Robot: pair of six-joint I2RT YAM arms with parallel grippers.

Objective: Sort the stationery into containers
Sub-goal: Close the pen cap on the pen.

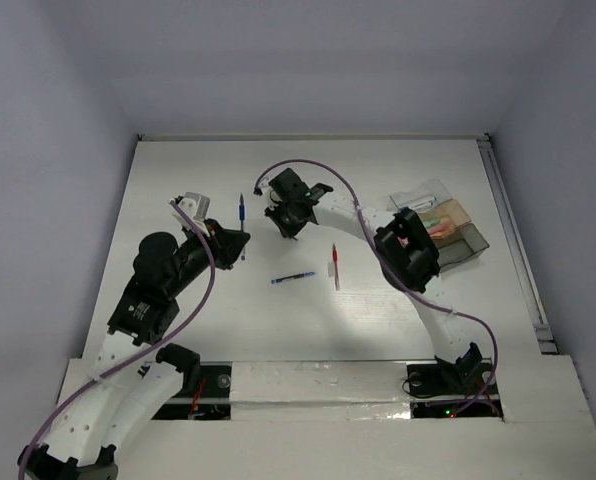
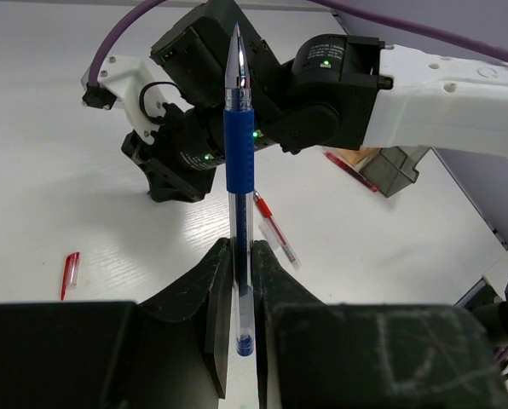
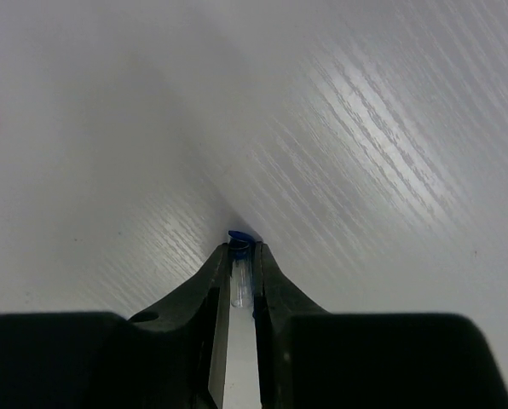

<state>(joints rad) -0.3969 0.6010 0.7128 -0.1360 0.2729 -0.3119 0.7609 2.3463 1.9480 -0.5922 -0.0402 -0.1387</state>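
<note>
My left gripper (image 1: 238, 238) (image 2: 241, 256) is shut on a blue pen (image 2: 239, 153) (image 1: 241, 210), which stands up out of the jaws, bare tip uppermost. My right gripper (image 1: 288, 230) (image 3: 240, 260) points down at the table to the right of the left one. It is shut on a small clear pen cap with a blue end (image 3: 239, 256). A second blue pen (image 1: 293, 279) and a red pen (image 1: 335, 265) (image 2: 275, 228) lie on the table in the middle. The containers (image 1: 448, 232), clear, orange-tan and grey boxes, stand at the right, partly behind the right arm.
A loose red cap (image 2: 70, 274) lies on the table to the left in the left wrist view. Another red pen (image 2: 348, 170) lies near the grey box (image 2: 399, 169). The right arm's cable arcs over the table middle.
</note>
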